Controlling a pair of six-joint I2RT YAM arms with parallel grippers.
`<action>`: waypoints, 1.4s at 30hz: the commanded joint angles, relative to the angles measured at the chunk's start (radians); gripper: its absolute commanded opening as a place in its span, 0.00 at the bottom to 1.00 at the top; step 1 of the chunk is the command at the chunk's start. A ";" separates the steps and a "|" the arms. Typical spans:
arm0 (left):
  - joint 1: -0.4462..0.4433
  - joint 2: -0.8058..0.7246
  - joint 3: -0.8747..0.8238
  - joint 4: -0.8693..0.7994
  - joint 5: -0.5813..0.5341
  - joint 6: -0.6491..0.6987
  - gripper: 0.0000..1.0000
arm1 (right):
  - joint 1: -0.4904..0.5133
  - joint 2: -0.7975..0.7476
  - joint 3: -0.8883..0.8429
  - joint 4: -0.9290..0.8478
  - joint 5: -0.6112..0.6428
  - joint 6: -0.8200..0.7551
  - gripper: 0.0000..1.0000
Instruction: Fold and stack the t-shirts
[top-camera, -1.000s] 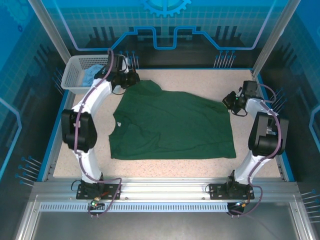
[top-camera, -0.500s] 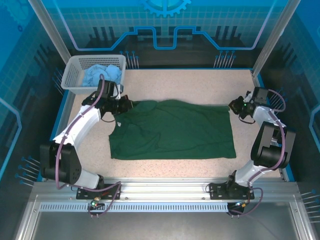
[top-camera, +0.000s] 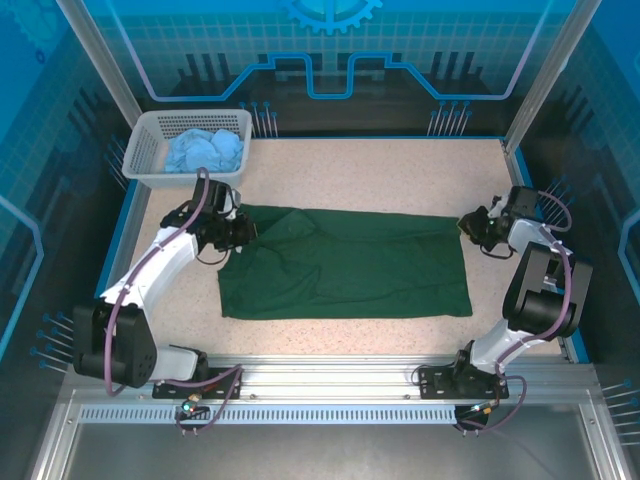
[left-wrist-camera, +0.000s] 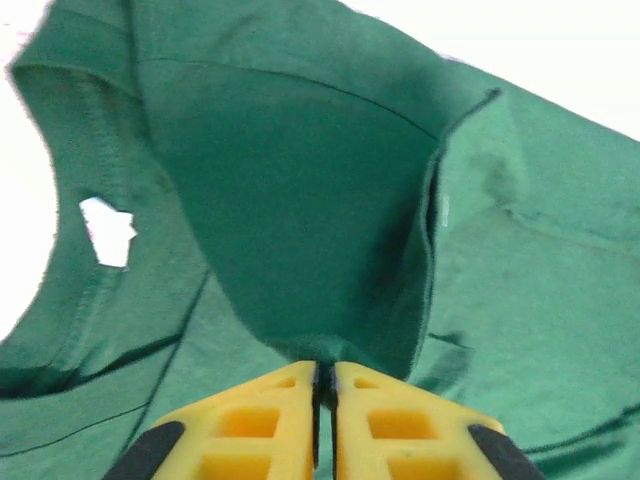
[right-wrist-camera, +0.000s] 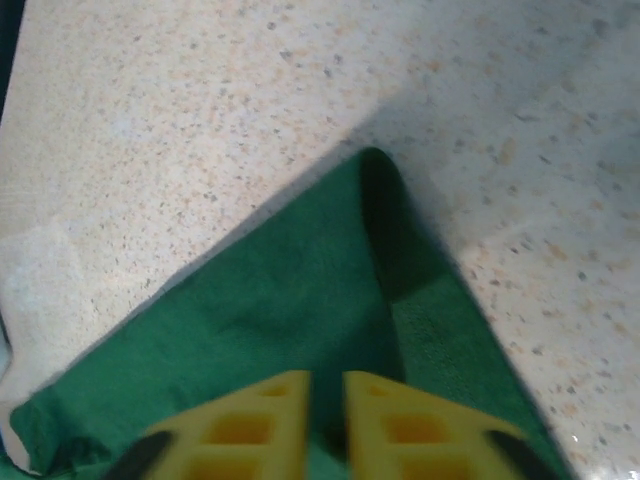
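Note:
The dark green t-shirt (top-camera: 350, 265) lies folded into a wide band across the middle of the table. My left gripper (top-camera: 243, 228) is at its far left corner. In the left wrist view that gripper (left-wrist-camera: 324, 368) has its yellow jaws pressed on a raised fold of green cloth (left-wrist-camera: 300, 180), next to the collar and white label. My right gripper (top-camera: 466, 224) sits low at the far right corner. In the right wrist view it (right-wrist-camera: 326, 378) stands slightly open, a ridge of the green cloth (right-wrist-camera: 280, 300) running into the gap. The light blue t-shirt (top-camera: 205, 150) is bunched in the basket.
The white lattice basket (top-camera: 150, 125) stands at the table's far left corner, just behind my left arm. Speckled tabletop (top-camera: 400, 170) shows beyond the shirt and along its near side. A blue raised rim (top-camera: 520, 165) bounds the table on the right.
Both grippers came toward the near side and down, laying the shirt's far edge over itself, so the shirt is now a narrower band. The right jaws have parted a little.

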 joint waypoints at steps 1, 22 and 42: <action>0.019 -0.065 -0.018 -0.046 -0.151 -0.012 0.16 | -0.062 -0.003 -0.019 -0.035 0.030 0.039 0.34; -0.061 0.456 0.432 -0.147 -0.100 -0.027 0.26 | 0.323 0.218 0.359 -0.290 0.264 0.076 0.37; -0.003 0.826 0.580 -0.153 -0.339 -0.109 0.18 | 0.235 0.485 0.554 -0.444 0.332 0.100 0.32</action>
